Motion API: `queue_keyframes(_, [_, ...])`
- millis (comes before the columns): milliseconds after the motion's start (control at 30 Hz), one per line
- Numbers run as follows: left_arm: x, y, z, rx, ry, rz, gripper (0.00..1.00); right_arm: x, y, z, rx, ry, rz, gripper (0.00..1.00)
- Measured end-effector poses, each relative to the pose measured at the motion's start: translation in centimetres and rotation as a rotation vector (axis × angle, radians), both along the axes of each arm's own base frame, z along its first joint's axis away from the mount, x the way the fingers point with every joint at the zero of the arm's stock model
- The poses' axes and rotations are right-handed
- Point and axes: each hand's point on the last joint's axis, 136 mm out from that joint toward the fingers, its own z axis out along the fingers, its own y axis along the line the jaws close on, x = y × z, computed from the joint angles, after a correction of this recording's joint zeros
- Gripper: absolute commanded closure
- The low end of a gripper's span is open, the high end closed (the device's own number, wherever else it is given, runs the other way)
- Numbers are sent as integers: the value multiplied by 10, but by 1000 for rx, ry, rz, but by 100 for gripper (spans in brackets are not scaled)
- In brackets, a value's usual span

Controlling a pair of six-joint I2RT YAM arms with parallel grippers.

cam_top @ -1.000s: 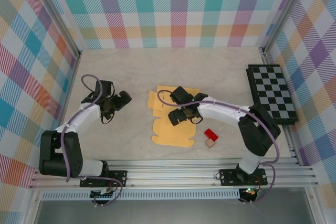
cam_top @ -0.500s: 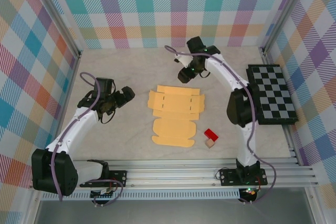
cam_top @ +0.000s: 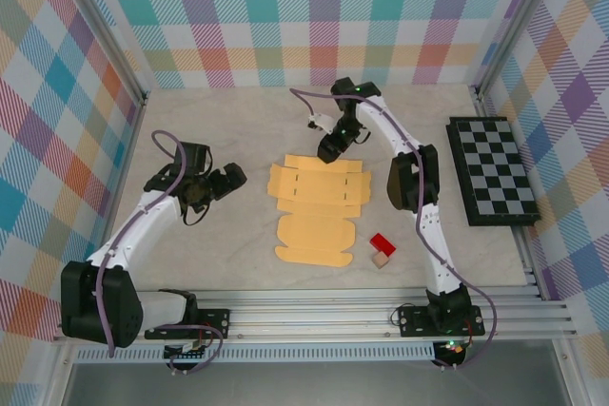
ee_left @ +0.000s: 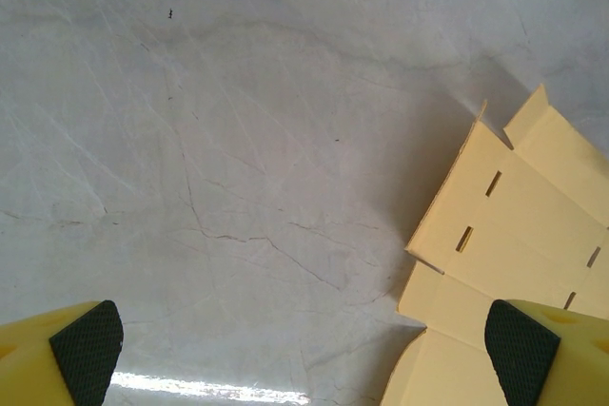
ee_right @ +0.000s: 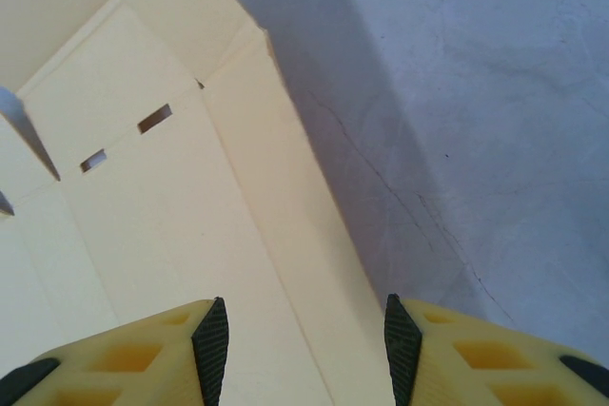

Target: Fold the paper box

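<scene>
The paper box (cam_top: pixel 319 208) is a flat, pale orange-yellow die-cut sheet with flaps and slots, lying mid-table. My right gripper (cam_top: pixel 331 147) hangs over its far edge, reaching from the back. In the right wrist view the right gripper (ee_right: pixel 304 349) is open, with the sheet's (ee_right: pixel 162 225) edge strip between the fingers and nothing gripped. My left gripper (cam_top: pixel 225 181) stands open to the left of the sheet, apart from it. In the left wrist view the left gripper (ee_left: pixel 303 358) spreads wide over bare table, and the sheet's (ee_left: pixel 514 235) left flaps lie by the right pad.
A small red block with a tan cube (cam_top: pixel 382 249) sits just right of the sheet's near end. A black-and-white checkered board (cam_top: pixel 495 170) lies along the right wall. Plaid walls close in the pale stone-patterned table (cam_top: pixel 238 121) on three sides.
My right gripper left the sheet's middle, swung to the far side of the table, and has now come back to the sheet's far edge. The left gripper has hardly moved.
</scene>
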Motion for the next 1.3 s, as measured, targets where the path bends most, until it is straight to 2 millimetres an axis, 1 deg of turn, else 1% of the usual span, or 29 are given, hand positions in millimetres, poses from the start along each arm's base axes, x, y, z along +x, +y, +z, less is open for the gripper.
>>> queue_keyframes(133, [1,0,-2,1,7,0,0,-3,-1,-2,14,20,21,50])
queue_keyframes(367, [4,-2,-2,2,10,-5,0,-4,-11,-16,12,58,25,49])
queue_keyframes(633, [2,-9,-4,3,18,-25,0,-1,-17,-17,11,56,23,49])
queue_keyframes(900, [3,-12,-7,7,31,-34,0,0,-17,-19,12,50,37,50])
queue_keyframes(1067, [2,-15,-7,9,33,-42,0,-3,-18,-27,6,66,48,50])
queue_keyframes(1133, [2,-16,-8,10,35,-45,0,-3,-19,-32,3,73,49,52])
queue_keyframes(1300, [2,-17,-9,11,39,-49,0,-6,-20,-40,-2,86,63,63])
